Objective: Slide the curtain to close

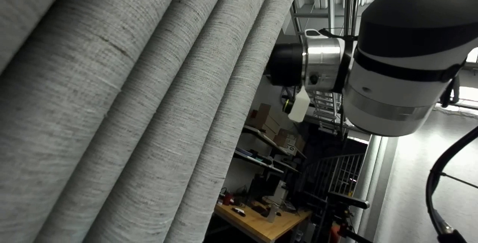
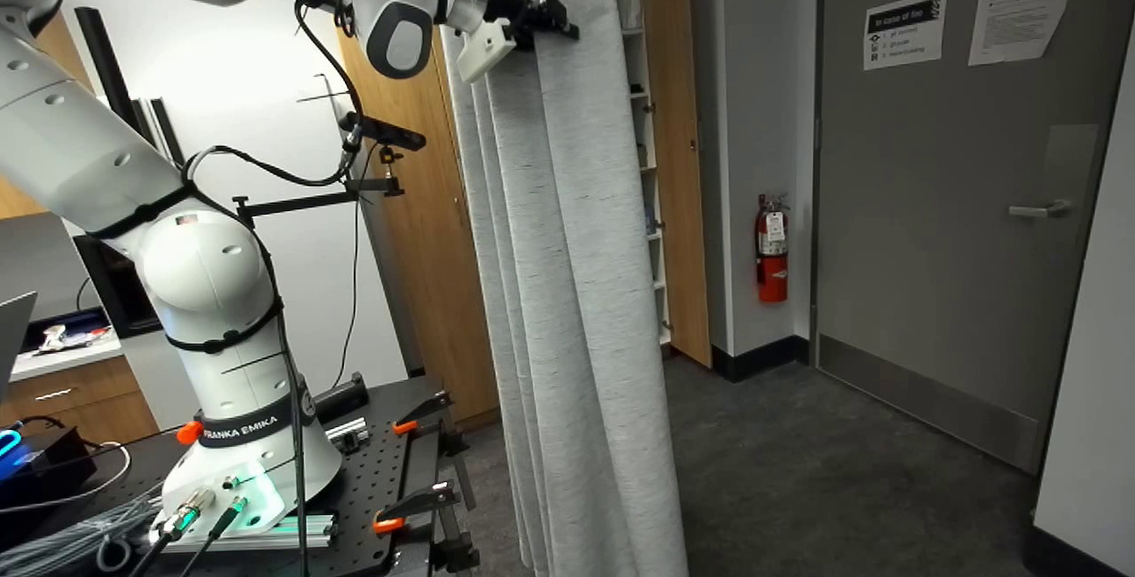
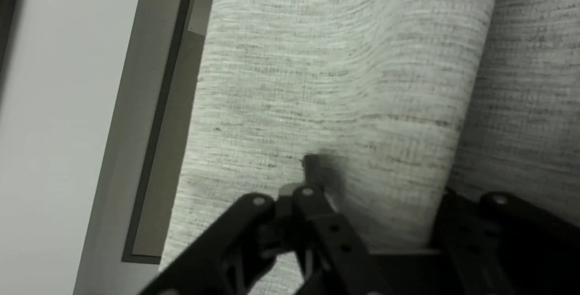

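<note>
Grey curtain (image 1: 149, 101), w/ dk. flecks, pleated

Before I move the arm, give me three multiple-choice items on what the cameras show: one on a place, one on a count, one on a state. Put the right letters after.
1. Where is the gripper?
A. Beside the fire extinguisher
B. At the curtain
C. Down on the floor

2. How many papers are on the grey door?
A. None
B. One
C. Two

3. What state is the curtain in?
A. Hanging in folds
B. Rolled up
C. Pulled smooth and flat

1: B, since the wrist view shows its dark fingers spread apart at the curtain.
2: C, since an exterior view shows two white papers on the grey door.
3: A, since long folds run down the curtain in both exterior views.
</note>
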Tool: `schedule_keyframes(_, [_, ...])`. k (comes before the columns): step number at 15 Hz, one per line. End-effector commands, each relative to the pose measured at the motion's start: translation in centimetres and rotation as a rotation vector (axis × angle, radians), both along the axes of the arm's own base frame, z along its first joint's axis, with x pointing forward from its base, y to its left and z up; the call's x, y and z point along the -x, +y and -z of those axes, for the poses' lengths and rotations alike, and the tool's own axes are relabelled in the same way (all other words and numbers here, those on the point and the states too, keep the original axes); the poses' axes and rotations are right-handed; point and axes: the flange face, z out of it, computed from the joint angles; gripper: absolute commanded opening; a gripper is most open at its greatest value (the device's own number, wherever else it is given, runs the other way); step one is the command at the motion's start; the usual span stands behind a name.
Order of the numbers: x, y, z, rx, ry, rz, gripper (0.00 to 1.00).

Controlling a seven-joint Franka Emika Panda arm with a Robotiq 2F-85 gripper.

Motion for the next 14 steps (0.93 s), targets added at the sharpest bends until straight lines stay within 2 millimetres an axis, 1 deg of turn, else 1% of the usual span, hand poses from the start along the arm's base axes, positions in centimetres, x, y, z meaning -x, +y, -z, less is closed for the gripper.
schedule_keyframes(1, [-0.6,-0.2,-0.6,0.003,-0.036,0.033,0.11])
schedule_keyframes(2, [-0.8,-0.5,-0.6,0.003,-0.037,0.045,0.04])
schedule_keyframes(3, [-1.0,-1.0,-0.7,-0.002,-0.034,0.055,0.0])
schedule_keyframes(6, [-1.5,-2.9,-0.9,-0.011,-0.022,0.081,0.0])
schedule_keyframes(8, [-1.7,-4.7,-1.3,-0.014,-0.018,0.098,0.0])
schedule_keyframes(10, [-1.8,-7.0,-1.9,-0.023,-0.02,0.126,0.0])
schedule_keyframes(12, [-1.9,-10.5,-2.5,-0.048,-0.021,0.171,0.0])
schedule_keyframes(14, [-2.1,-14.6,-3.0,-0.072,-0.024,0.232,0.0])
